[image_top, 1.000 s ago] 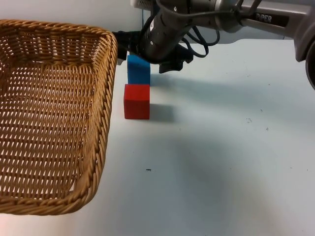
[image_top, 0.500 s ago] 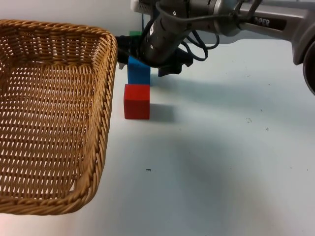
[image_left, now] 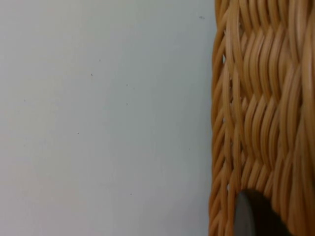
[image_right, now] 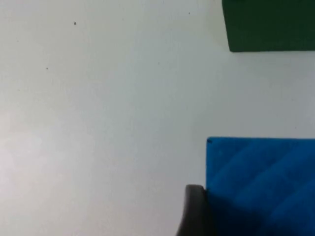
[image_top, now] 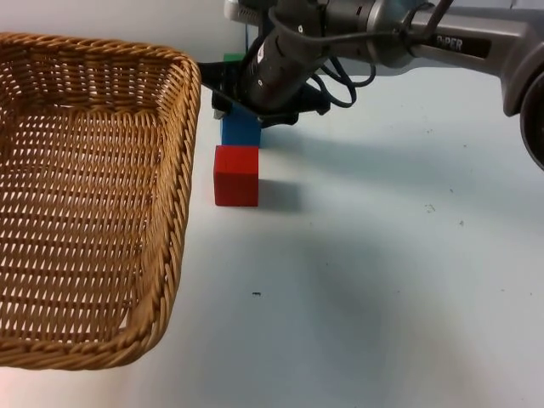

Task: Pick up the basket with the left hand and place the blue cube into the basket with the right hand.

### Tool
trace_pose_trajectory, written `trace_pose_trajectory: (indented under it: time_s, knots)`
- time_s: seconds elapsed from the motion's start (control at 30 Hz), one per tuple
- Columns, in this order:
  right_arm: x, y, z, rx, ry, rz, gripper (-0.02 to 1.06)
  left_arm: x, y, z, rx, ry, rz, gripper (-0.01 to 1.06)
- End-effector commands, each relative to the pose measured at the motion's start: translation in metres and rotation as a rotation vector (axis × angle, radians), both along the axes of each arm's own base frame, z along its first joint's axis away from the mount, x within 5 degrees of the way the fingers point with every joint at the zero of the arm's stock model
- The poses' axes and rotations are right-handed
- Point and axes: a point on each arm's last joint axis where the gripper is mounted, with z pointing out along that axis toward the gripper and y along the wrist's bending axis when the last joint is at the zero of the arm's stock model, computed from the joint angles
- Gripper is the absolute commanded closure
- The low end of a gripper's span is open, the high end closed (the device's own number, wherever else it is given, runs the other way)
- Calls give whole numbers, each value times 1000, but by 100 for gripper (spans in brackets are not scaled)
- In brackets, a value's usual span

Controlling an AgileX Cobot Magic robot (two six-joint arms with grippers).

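The wicker basket hangs large at the left of the top view, lifted off the table. My left gripper is shut on its rim, where a black fingertip presses on the weave. The blue cube stands on the table just right of the basket's far corner, partly covered by my right gripper. That gripper is lowered over the cube and is closed on it. In the right wrist view one fingertip stands right against the side of the blue cube.
A red cube sits directly in front of the blue one, touching or nearly touching it. A green cube lies behind it near the wall, also seen as the green cube. White table spreads to the right and front.
The right gripper has slid left and lower, now covering more of the blue cube. The basket has shifted slightly left. The cubes have not moved.
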Motion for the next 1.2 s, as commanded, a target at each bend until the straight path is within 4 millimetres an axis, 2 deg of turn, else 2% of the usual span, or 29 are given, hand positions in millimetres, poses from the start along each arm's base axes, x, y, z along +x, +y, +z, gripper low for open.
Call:
trace_pose_trajectory:
  time_s: [0.0, 0.03, 0.07, 0.17, 0.4, 0.53, 0.57, 0.73, 0.77, 0.9, 0.93, 0.97, 1.0, 1.17]
  knots:
    - [1, 0, 3, 2, -15, 5, 71, 2, -2, 4, -27, -13, 15, 105]
    - [1, 0, 3, 3, -17, 5, 78, 2, -2, 4, -27, -13, 15, 105]
    - [1, 0, 3, 3, -17, 5, 78, 2, -2, 4, -27, -13, 15, 105]
    - [1, 0, 3, 1, -13, 4, 104, 2, -1, 4, -26, -14, 16, 105]
    - [1, -1, 21, -27, 16, 0, 105, 2, -1, 4, -22, -15, 17, 105]
    - [0, -2, 62, -123, -12, 105, 105, 2, -1, 4, -22, -15, 17, 105]
    - [0, -2, 62, -123, -12, 105, 105, 2, -1, 4, -22, -15, 17, 105]
    - [-10, -5, 146, -153, -151, 202, 105, 2, -1, 4, -21, -16, 18, 105]
    - [-10, -5, 146, -153, -151, 202, 105, 2, -1, 4, -21, -16, 18, 105]
    - [-23, -11, 207, -100, -267, 202, 105, 2, -1, 4, -21, -16, 18, 105]
    - [-23, -11, 207, -100, -267, 202, 105, 2, -1, 4, -21, -16, 18, 105]
    - [-30, -12, 227, -90, -302, 211, 105, 3, -1, 4, -23, -17, 19, 105]
    - [-35, -13, 238, -83, -317, 218, 105, 3, -1, 4, -23, -17, 19, 105]
    - [-54, -16, 273, -17, -340, 257, 105, 3, -1, 4, -22, -19, 22, 105]
